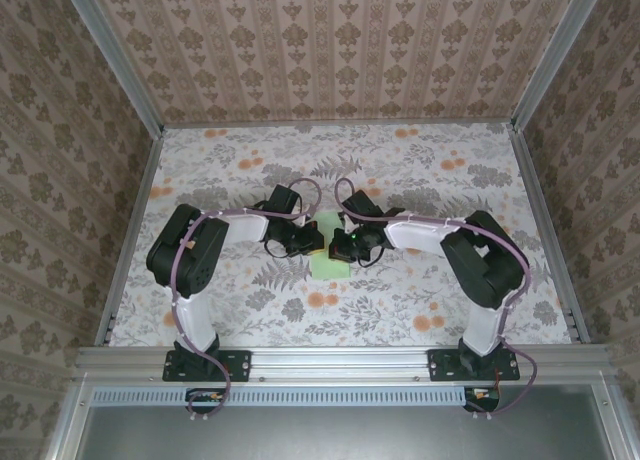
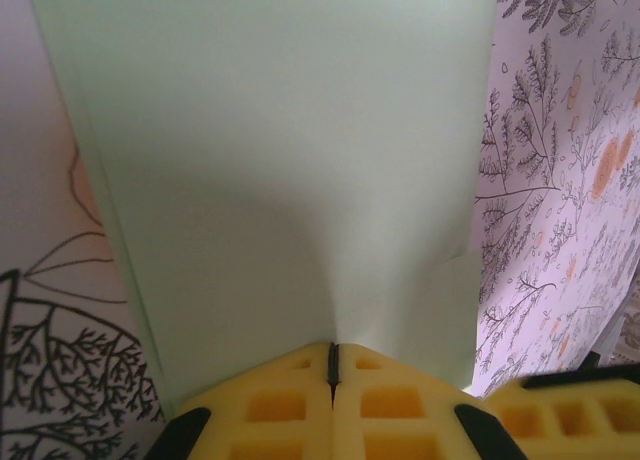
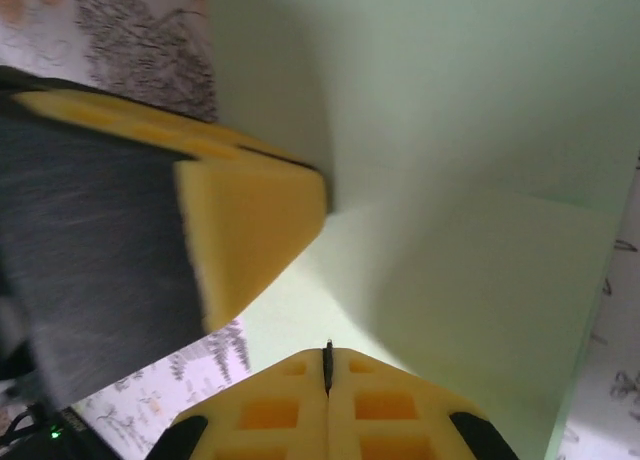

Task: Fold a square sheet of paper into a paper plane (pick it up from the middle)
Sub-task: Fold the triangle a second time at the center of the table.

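Green square sheet of paper (image 1: 328,267) lies flat under the closed left hand (image 2: 333,365) and right hand (image 3: 327,358).

**middle of the sheet lost under two wrists**

from above, the sheet of paper (image 1: 328,267) shows only a strip at each end. its middle lies under the left gripper (image 1: 316,242) and right gripper (image 1: 338,245), whose fingers are too small there to tell apart. in the left wrist view the sheet runs off the top edge. the yellow fingers (image 2: 280,410) are cut by the bottom edge, and their closed tips are over the sheet. in the right wrist view the left arm's finger is blurred, and the sheet runs off the top and right.
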Robot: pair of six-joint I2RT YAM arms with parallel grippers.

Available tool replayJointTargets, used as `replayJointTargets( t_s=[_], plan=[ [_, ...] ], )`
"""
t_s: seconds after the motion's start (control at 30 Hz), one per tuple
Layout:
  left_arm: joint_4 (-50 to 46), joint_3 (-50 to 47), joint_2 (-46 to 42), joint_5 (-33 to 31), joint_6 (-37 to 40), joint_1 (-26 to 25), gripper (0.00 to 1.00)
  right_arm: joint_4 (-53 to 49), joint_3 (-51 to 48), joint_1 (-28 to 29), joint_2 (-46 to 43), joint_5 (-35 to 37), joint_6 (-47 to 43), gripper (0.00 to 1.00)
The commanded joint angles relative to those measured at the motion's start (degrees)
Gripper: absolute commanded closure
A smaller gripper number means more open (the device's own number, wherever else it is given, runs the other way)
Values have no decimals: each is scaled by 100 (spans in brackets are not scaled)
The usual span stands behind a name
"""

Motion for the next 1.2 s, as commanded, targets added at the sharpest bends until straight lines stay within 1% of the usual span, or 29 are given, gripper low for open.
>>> replayJointTargets(
  t_s=[0.0, 0.27, 0.43, 0.67, 0.83, 0.97, 1.1, 1.17],
  plan=[
    [-828, -376, 432, -865, -59, -21, 100, -111, 136, 45, 228, -147, -117, 100],
    [-795, -459, 491, -943, -147, -18, 100, -150, -486, 8, 181, -112, -247, 100],
    [-780, -518, 526, -1014, -214, 8, 100, -230, -1058, -25, -69, -178, -409, 100],
    [-735, -573, 561, -1015, -274, 44, 100, -427, -1591, -51, -429, -172, -487, 100],
    [-727, -538, 552, -972, -238, 44, 100, -468, -1954, -223, -730, -139, -479, 100],
    [-675, -498, 533, -878, -193, 44, 100, -469, -2051, -316, -1032, -204, -478, 100],
    [-420, -442, 382, -610, -143, 44, 100, -219, -1927, -316, -1729, -207, -335, 100],
    [-418, -334, 280, -535, -79, 27, 100, -192, -1768, -316, -1879, -116, -346, 100]
  ],
)
